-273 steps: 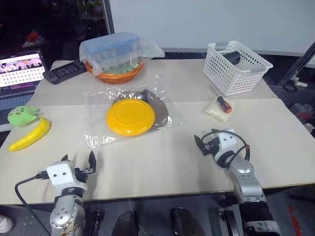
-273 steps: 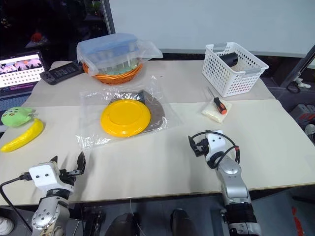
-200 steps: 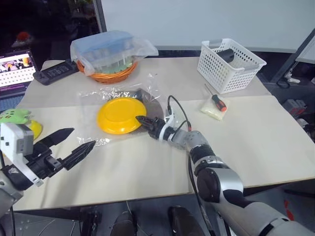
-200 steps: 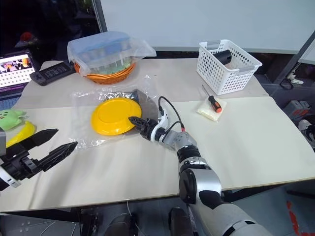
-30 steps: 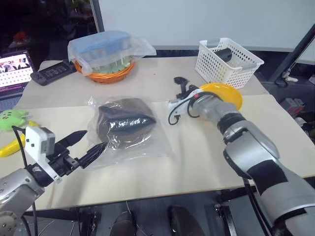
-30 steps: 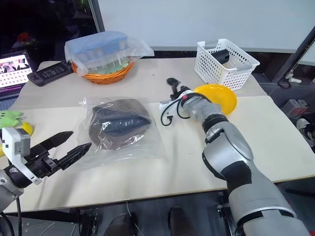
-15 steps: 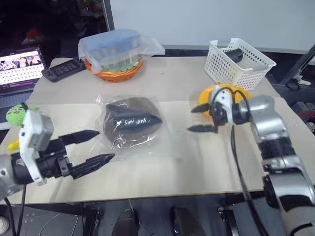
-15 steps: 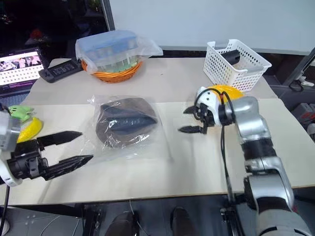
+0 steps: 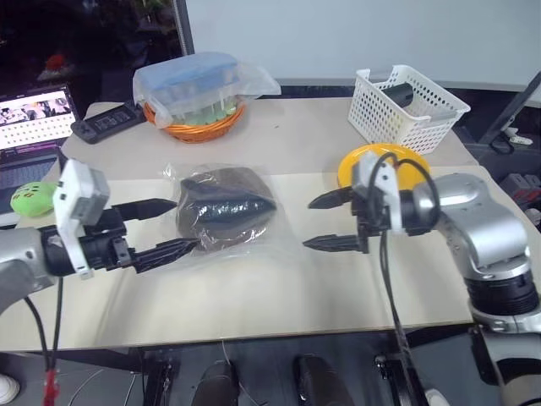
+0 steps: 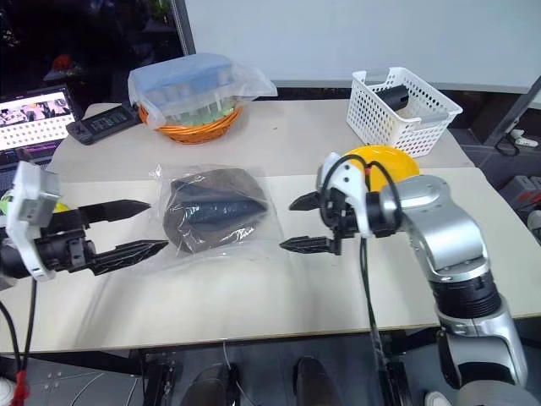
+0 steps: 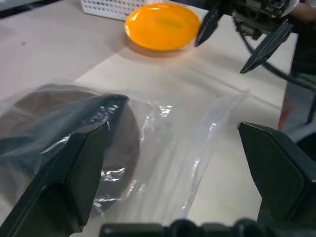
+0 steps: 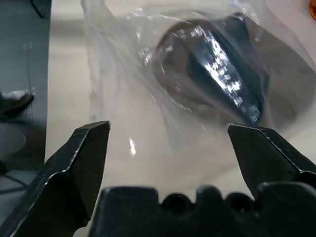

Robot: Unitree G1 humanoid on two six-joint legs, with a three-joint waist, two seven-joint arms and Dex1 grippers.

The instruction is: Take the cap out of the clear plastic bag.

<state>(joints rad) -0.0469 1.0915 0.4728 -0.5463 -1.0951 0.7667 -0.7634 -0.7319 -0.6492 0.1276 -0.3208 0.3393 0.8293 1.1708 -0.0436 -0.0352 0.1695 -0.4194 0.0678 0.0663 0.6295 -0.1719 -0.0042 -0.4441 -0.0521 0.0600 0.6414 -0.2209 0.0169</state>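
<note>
Your left gripper (image 9: 165,227) is spread wide and empty, its fingertips at the left edge of the clear plastic bag (image 9: 245,228); whether they touch it can't be told. Your right gripper (image 9: 325,222) is likewise spread wide, holding nothing, just right of the bag. The cap (image 9: 224,205) sits inside the bag at the table's middle, brown, dark lining showing. The white basket (image 9: 407,107) holds a dark cylinder (image 9: 404,91).

No readable text, labels or brands anywhere. Laptop screen (image 9: 34,112) at far left shows rows of small marks and a picture strip, too small to read.
</note>
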